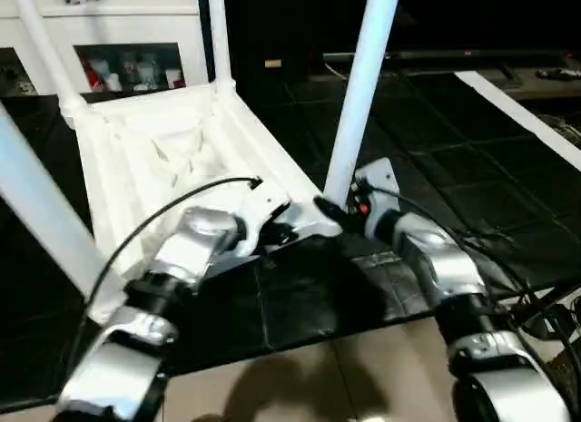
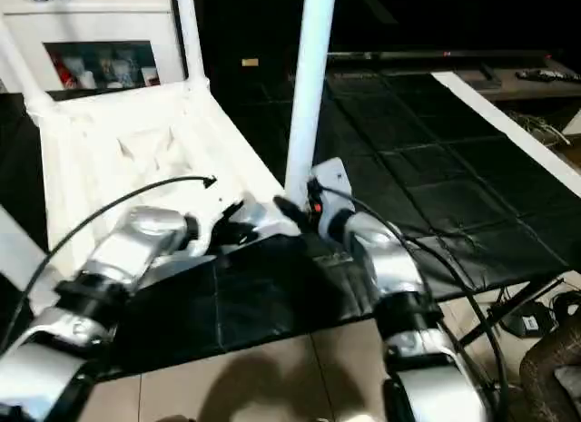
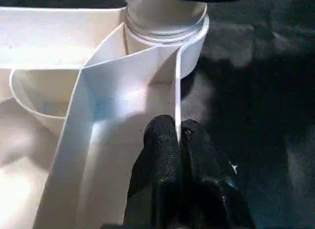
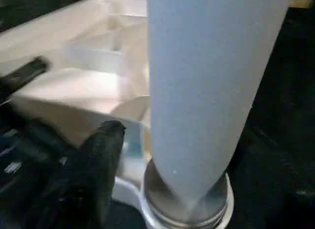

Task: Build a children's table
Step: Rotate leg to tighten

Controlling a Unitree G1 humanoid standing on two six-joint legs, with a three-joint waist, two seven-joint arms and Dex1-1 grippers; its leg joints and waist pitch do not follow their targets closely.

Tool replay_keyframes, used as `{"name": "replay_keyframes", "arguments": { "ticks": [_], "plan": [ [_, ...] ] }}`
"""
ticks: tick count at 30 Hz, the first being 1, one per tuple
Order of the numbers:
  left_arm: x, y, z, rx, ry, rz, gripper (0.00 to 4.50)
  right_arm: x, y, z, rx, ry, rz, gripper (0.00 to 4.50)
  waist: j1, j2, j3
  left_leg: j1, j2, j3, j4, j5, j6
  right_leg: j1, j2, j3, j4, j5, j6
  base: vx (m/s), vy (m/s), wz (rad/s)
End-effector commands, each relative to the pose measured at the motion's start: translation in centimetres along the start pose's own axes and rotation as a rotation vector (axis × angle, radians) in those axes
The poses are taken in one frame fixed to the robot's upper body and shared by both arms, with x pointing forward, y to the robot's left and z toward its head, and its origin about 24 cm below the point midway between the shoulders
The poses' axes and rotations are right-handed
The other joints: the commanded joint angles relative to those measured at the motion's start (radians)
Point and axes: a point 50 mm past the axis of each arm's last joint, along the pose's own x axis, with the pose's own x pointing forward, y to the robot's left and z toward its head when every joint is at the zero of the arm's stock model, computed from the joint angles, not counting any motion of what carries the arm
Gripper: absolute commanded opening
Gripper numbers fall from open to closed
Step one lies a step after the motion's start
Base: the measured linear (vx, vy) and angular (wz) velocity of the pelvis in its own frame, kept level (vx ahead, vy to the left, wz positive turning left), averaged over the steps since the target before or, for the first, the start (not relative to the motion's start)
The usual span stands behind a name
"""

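Pinching table (image 1: 163, 150) rim, left gripper (image 3: 178, 140)

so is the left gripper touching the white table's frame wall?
Touching. Left wrist view: left gripper fingers pinch the white table's thin frame wall between them.

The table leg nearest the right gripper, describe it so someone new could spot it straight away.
The white children's table lies upside down on the black-covered work table, legs pointing up. At its near corner by the right gripper rises that leg. Unlike the others, it stands between both grippers.
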Motion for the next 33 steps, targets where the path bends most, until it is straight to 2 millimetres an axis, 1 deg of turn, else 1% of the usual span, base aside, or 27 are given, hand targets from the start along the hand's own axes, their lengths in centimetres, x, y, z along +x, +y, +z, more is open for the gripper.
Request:
{"name": "replay_keyframes", "arguments": {
  "ticks": [1,2,4,5,6,8,9,10,11,12,13,14,15,16,17,20,22,24,25,27,30,32,33],
  "plan": [
    [-0.1,-0.6,1.5,0.101,-0.103,-0.086,0.00,-0.1,1.3,-0.3,-0.028,0.009,0.191,3.77,0.006,0.003,-0.070,0.010,0.010,0.003,-0.052,-0.203,0.048,0.060,-0.057,0.041,-0.072,-0.137,-0.215,0.000,0.000,0.00],
    [-0.3,-0.6,1.3,0.119,-0.101,-0.113,0.00,-0.5,1.1,-0.3,-0.032,0.012,0.211,3.77,0.006,0.003,-0.070,0.010,0.010,0.004,-0.052,-0.212,0.049,0.061,-0.057,0.042,-0.072,-0.142,-0.215,0.000,0.000,0.00],
    [-0.7,-0.8,0.9,0.157,-0.086,-0.164,0.00,-1.2,0.7,-0.2,-0.050,0.018,0.239,3.93,0.008,0.003,-0.070,0.009,0.011,0.003,-0.052,-0.213,0.049,0.062,-0.058,0.042,-0.071,-0.142,-0.217,0.000,0.000,0.00],
    [-1.1,-1.0,0.6,0.174,-0.073,-0.215,0.00,-1.8,0.4,-0.2,-0.051,0.021,0.270,4.04,0.010,0.012,-0.070,0.011,0.012,0.003,-0.052,-0.212,0.046,0.059,-0.058,0.042,-0.069,-0.136,-0.222,0.000,0.000,0.00],
    [-1.7,-1.2,0.1,0.195,-0.052,-0.278,0.00,-2.5,0.0,-0.1,-0.056,0.028,0.306,4.14,0.014,0.011,-0.071,0.013,0.014,0.004,-0.051,-0.216,0.048,0.059,-0.056,0.040,-0.069,-0.127,-0.229,0.000,0.000,0.00],
    [-2.0,-1.2,-0.2,0.201,-0.039,-0.314,0.00,-3.0,-0.2,-0.1,-0.063,0.035,0.332,4.37,0.022,0.011,-0.072,0.013,0.017,0.006,-0.051,-0.203,0.046,0.058,-0.055,0.040,-0.062,-0.096,-0.241,0.000,0.000,0.00],
    [-2.0,-1.2,-0.2,0.202,-0.036,-0.321,0.00,-3.0,-0.2,-0.1,-0.069,0.041,0.338,4.37,0.024,0.011,-0.072,0.013,0.017,0.006,-0.050,-0.202,0.047,0.058,-0.054,0.040,-0.061,-0.089,-0.245,0.000,0.000,0.00],
    [-2.4,-1.3,-0.6,0.207,-0.018,-0.370,0.00,-3.6,-0.4,-0.2,-0.107,0.079,0.376,4.37,0.030,0.009,-0.073,0.015,0.017,0.007,-0.049,-0.205,0.048,0.056,-0.055,0.039,-0.060,-0.086,-0.249,0.000,0.000,0.00],
    [-2.5,-1.4,-0.8,0.210,-0.012,-0.391,0.00,-3.8,-0.4,-0.2,-0.113,0.091,0.395,4.37,0.034,0.010,-0.071,0.014,0.017,0.008,-0.050,-0.211,0.045,0.056,-0.056,0.040,-0.061,-0.099,-0.249,0.000,0.000,0.00],
    [-2.7,-1.5,-0.9,0.214,-0.006,-0.422,0.00,-4.0,-0.4,-0.2,-0.098,0.097,0.425,4.37,0.035,0.009,-0.071,0.015,0.016,0.008,-0.050,-0.216,0.045,0.057,-0.055,0.040,-0.062,-0.108,-0.247,0.000,0.000,0.00],
    [-2.9,-1.8,-1.2,0.232,0.010,-0.486,0.00,-4.5,-0.2,0.0,-0.061,0.105,0.514,4.37,0.041,0.008,-0.070,0.014,0.017,0.008,-0.050,-0.224,0.046,0.058,-0.058,0.041,-0.064,-0.128,-0.242,0.000,0.000,0.00],
    [-2.9,-1.8,-1.2,0.232,0.010,-0.486,0.00,-4.5,-0.2,0.0,-0.061,0.105,0.514,4.37,0.043,0.007,-0.071,0.015,0.017,0.007,-0.049,-0.225,0.048,0.059,-0.058,0.040,-0.064,-0.132,-0.240,0.000,0.000,0.00],
    [-3.0,-2.0,-1.4,0.237,0.021,-0.522,0.00,-4.8,0.0,-0.1,-0.051,0.132,0.576,4.37,0.046,0.008,-0.070,0.014,0.018,0.008,-0.050,-0.224,0.049,0.057,-0.058,0.040,-0.064,-0.135,-0.240,0.000,0.000,0.00],
    [-3.0,-2.0,-1.5,0.245,0.026,-0.535,0.00,-4.8,0.1,-0.2,-0.053,0.152,0.599,4.37,0.049,0.008,-0.071,0.016,0.019,0.007,-0.049,-0.225,0.049,0.057,-0.058,0.040,-0.064,-0.138,-0.239,0.000,0.000,0.00],
    [-3.0,-2.1,-1.6,0.250,0.029,-0.544,0.00,-4.8,0.2,-0.3,-0.054,0.166,0.613,4.37,0.051,0.011,-0.070,0.016,0.019,0.007,-0.050,-0.227,0.048,0.055,-0.059,0.040,-0.065,-0.142,-0.239,0.000,0.000,0.00],
    [-3.0,-2.3,-1.7,0.258,0.037,-0.579,0.00,-4.7,0.7,-0.7,-0.045,0.199,0.674,4.37,0.054,0.008,-0.070,0.016,0.020,0.005,-0.053,-0.238,0.034,0.055,-0.060,0.040,-0.065,-0.163,-0.234,0.000,0.000,0.00],
    [-3.0,-2.4,-1.7,0.262,0.037,-0.586,0.00,-4.6,0.8,-0.8,-0.039,0.202,0.685,4.11,0.056,0.009,-0.070,0.017,0.021,0.005,-0.052,-0.245,0.029,0.053,-0.061,0.040,-0.066,-0.170,-0.236,0.000,0.000,0.00],
    [-3.0,-2.4,-1.7,0.265,0.037,-0.596,0.00,-4.3,0.9,-0.8,-0.034,0.202,0.699,3.91,0.056,0.008,-0.070,0.016,0.021,0.004,-0.053,-0.250,0.024,0.054,-0.063,0.040,-0.067,-0.181,-0.233,0.000,0.000,0.00],
    [-3.0,-2.4,-1.7,0.266,0.037,-0.600,0.00,-4.3,1.0,-0.8,-0.030,0.201,0.706,3.91,0.056,0.008,-0.070,0.017,0.020,0.004,-0.053,-0.252,0.021,0.054,-0.062,0.040,-0.067,-0.185,-0.231,0.000,0.000,0.00],
    [-3.0,-2.3,-1.7,0.268,0.034,-0.607,0.00,-4.1,1.0,-0.7,-0.017,0.194,0.720,3.67,0.055,0.009,-0.070,0.015,0.020,0.004,-0.053,-0.252,0.021,0.055,-0.062,0.039,-0.067,-0.187,-0.232,0.000,0.000,0.00],
    [-3.0,-2.3,-1.7,0.271,0.035,-0.611,0.00,-4.0,1.0,-0.6,-0.010,0.194,0.730,3.54,0.054,0.008,-0.071,0.015,0.019,0.003,-0.053,-0.245,0.022,0.055,-0.061,0.039,-0.065,-0.181,-0.231,0.000,0.000,0.00],
    [-3.1,-2.2,-1.8,0.272,0.039,-0.609,0.00,-4.0,1.0,-0.5,-0.004,0.197,0.739,3.31,0.053,0.008,-0.070,0.016,0.020,0.003,-0.053,-0.247,0.021,0.055,-0.061,0.039,-0.066,-0.184,-0.230,0.000,0.000,0.00],
    [-3.2,-2.1,-1.8,0.272,0.042,-0.607,0.00,-4.1,1.0,-0.5,-0.002,0.199,0.746,3.31,0.053,0.008,-0.071,0.016,0.020,0.004,-0.053,-0.246,0.021,0.054,-0.061,0.040,-0.066,-0.182,-0.230,0.000,0.000,0.00]
  ]
}}
